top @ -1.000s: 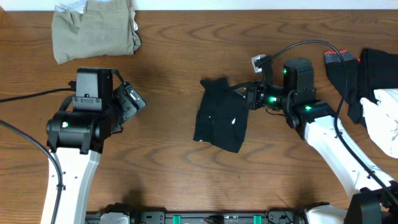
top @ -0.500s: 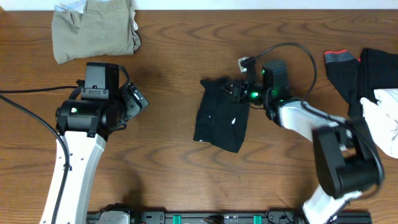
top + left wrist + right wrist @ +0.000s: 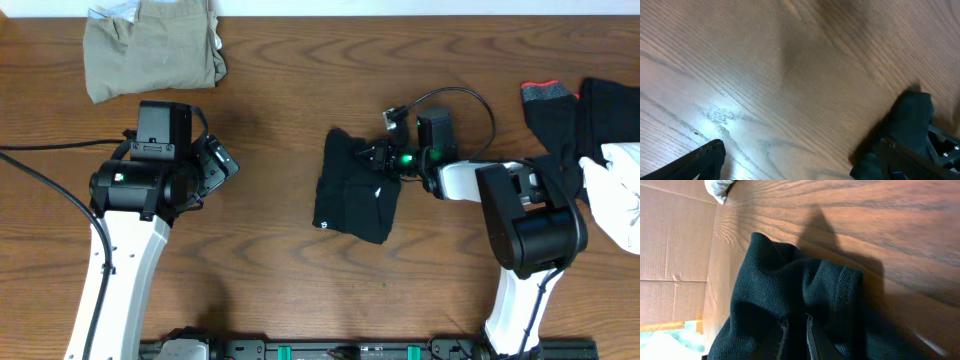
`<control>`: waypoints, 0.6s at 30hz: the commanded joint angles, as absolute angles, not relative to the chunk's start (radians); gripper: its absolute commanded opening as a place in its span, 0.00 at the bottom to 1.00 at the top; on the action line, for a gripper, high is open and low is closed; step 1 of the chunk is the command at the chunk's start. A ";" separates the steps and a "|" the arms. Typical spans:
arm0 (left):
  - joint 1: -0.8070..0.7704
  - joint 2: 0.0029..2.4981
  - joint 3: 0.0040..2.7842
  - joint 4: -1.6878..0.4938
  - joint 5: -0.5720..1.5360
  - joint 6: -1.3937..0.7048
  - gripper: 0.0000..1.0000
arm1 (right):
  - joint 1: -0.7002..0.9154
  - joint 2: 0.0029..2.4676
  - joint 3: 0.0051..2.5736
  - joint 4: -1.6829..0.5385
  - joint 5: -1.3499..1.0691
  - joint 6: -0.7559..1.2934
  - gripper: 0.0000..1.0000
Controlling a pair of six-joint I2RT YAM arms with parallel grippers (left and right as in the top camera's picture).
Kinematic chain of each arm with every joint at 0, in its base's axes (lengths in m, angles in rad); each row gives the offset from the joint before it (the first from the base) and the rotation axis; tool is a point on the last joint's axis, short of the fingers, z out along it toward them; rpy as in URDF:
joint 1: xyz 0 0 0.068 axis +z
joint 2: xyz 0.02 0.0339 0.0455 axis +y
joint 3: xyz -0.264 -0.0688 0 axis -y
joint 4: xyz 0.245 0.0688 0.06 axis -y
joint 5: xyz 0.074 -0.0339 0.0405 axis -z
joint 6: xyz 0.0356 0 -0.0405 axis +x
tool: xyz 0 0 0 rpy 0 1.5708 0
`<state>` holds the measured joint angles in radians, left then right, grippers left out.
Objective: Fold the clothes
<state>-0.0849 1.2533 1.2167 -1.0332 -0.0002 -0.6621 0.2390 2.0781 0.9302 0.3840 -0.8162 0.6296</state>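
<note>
Black knit cloth fills the lower middle of the right wrist view. The black garment [image 3: 352, 190] lies bunched mid-table [image 3: 280, 260], with small white marks showing on its top face. The right gripper [image 3: 377, 155] sits at the garment's upper right edge, fingers slightly apart and not yet closed on the fabric. The left gripper [image 3: 220, 165] hovers well to the left over bare wood, fingers spread wide and holding nothing. A khaki garment [image 3: 155, 50] rests at the far left corner, and more clothes [image 3: 590, 130] are heaped at the right edge.

The grip, once closed, may take only a thin ridge of cloth, so a quick pull could slip it free. Nothing pins the far side either, so the whole piece may slide across the wood instead of folding. If the pinch catches several layers, the fold would likely come out skewed.
</note>
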 commanded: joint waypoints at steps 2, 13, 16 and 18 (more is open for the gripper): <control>-0.080 1.255 1.208 -1.043 -0.008 -0.675 0.98 | 0.221 1.958 0.912 0.310 -0.789 0.630 0.13; -0.080 1.255 1.208 -1.047 -0.008 -0.675 0.98 | 0.257 1.513 0.912 -0.074 -0.769 0.535 0.24; -0.080 1.255 1.208 -1.047 -0.008 -0.675 0.98 | 0.300 1.518 0.907 -0.173 -0.838 0.439 0.24; -0.080 1.255 1.208 -1.047 -0.008 -0.675 0.98 | 0.339 1.545 0.884 -0.189 -0.838 0.428 0.23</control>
